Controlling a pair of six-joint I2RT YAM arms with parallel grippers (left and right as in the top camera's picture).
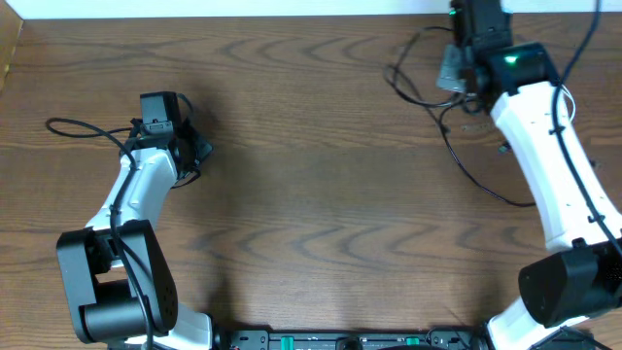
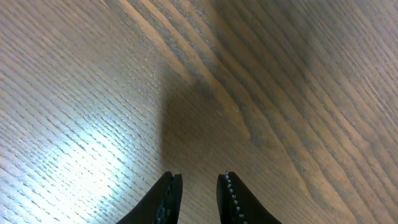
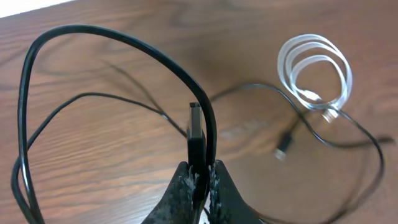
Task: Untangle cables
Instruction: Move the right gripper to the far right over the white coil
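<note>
- My right claw is pinched shut on the plug of a black cable.
- Left claw slightly parted, empty.
- White cable lies coiled beside the second black cable; separating mostly undone, I judge.

The overhead camera looks straight down on the wooden table. The left wrist camera sits close over bare wood at 9 o'clock, behind the left gripper. The right wrist camera, at 1 o'clock, looks past the right gripper at the black cable, shared with overhead.
</note>
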